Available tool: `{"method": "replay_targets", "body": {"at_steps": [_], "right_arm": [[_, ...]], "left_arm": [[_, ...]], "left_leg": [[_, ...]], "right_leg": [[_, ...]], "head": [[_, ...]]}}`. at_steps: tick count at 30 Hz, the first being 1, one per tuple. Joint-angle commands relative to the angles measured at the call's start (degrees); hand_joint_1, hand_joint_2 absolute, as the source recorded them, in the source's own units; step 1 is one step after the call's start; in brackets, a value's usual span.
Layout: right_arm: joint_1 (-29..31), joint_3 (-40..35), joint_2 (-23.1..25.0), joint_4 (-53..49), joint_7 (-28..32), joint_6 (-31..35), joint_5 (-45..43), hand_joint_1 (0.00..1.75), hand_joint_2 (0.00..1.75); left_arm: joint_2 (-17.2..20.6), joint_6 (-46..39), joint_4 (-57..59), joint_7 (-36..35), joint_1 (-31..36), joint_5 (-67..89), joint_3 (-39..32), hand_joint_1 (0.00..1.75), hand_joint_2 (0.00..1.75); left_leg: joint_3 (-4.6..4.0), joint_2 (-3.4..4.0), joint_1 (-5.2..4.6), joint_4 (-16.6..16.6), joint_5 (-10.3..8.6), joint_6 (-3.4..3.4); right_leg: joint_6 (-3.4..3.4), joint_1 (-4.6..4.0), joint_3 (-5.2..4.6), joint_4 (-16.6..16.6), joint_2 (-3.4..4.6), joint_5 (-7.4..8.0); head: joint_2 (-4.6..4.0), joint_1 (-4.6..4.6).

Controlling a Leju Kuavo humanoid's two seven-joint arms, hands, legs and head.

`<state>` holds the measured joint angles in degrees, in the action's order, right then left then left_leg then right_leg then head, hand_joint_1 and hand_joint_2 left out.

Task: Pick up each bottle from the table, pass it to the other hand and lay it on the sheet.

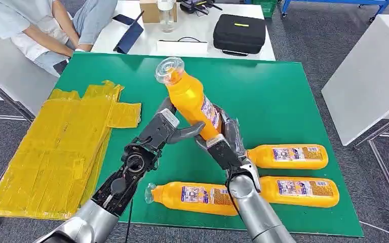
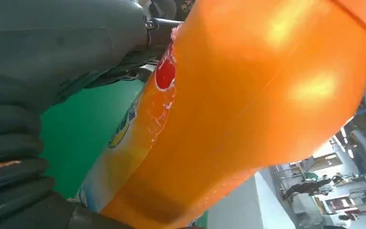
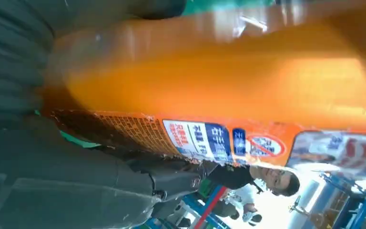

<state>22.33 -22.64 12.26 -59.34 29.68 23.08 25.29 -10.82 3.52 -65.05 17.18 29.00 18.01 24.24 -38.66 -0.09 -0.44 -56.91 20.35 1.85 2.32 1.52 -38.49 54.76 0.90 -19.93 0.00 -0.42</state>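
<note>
An orange bottle [image 1: 190, 98] with a clear cap is tilted in the air above the green table [image 1: 283, 96], cap toward the far side. My right hand [image 1: 226, 144] grips its lower end from the right; its label [image 3: 214, 138] shows in the right wrist view. My left hand [image 1: 164, 129] closes on the same end from the left, thumb against the base, and the bottle [image 2: 248, 105] lies close against its palm. Three more orange bottles lie flat on the table: one near the front [image 1: 192, 194], two at the right [image 1: 288, 156] [image 1: 300, 191]. A yellow sheet [image 1: 55, 152] lies at the left.
A person [image 1: 45, 25] sits at the far left corner. A white table behind carries a black case [image 1: 239, 33], a clear bottle [image 1: 166, 15], a cardboard box [image 1: 149, 12] and a dark tablet [image 1: 129, 36]. A white table [image 1: 370, 76] stands at the right.
</note>
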Motion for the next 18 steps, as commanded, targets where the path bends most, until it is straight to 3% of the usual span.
{"method": "replay_targets", "body": {"at_steps": [1,6,7,8,10,18], "right_arm": [[0.9,-2.0,-1.0,1.3,-2.2,-0.2,2.3,1.75,1.75],[0.9,-2.9,-0.9,1.7,-3.7,-1.3,4.7,1.75,1.75],[0.9,-3.0,-0.9,1.7,-3.8,-1.3,4.8,1.75,1.75],[0.8,-3.1,-0.9,1.6,-3.8,-1.6,4.9,1.75,1.75],[0.8,-3.1,-1.0,1.6,-4.1,-2.0,5.4,1.75,1.75],[0.5,-2.7,-1.2,1.3,-4.6,-2.2,6.2,1.75,1.75]], "left_arm": [[0.0,2.1,2.7,1.0,1.8,-0.9,1.6,0.0,1.75],[-0.6,2.7,-0.7,1.4,0.6,-5.7,-0.9,0.0,1.75],[-0.4,2.7,-0.9,1.4,0.6,-5.9,-1.1,0.52,1.75],[-0.8,2.2,-1.5,1.5,0.1,-7.7,-2.4,1.45,1.75],[-0.5,2.0,-1.9,1.6,-0.1,-9.3,-3.0,1.75,1.75],[-0.8,2.1,-1.9,2.5,-0.2,-13.3,-4.0,1.75,1.75]], "left_leg": [[0.41,-0.04,0.06,-0.1,0.23,-0.13],[0.58,-0.01,0.09,-0.2,0.38,-0.18],[0.47,0.03,0.08,-0.1,0.3,-0.16],[0.34,0.01,0.05,0.0,0.2,-0.12],[0.37,0.03,0.06,-0.1,0.22,-0.13],[0.47,-0.03,0.08,-0.1,0.3,-0.15]], "right_leg": [[-0.14,-0.09,0.42,0.0,-0.12,-0.22],[-0.2,-0.12,0.58,0.1,-0.11,-0.34],[-0.18,-0.1,0.47,0.1,-0.06,-0.26],[-0.13,-0.07,0.35,0.0,-0.05,-0.17],[-0.15,-0.08,0.37,0.0,-0.04,-0.18],[-0.18,-0.1,0.48,0.1,-0.12,-0.28]], "head": [[0.0,-0.02],[0.0,0.0],[0.0,0.0],[0.0,0.0],[0.0,0.0],[0.0,0.0]]}}
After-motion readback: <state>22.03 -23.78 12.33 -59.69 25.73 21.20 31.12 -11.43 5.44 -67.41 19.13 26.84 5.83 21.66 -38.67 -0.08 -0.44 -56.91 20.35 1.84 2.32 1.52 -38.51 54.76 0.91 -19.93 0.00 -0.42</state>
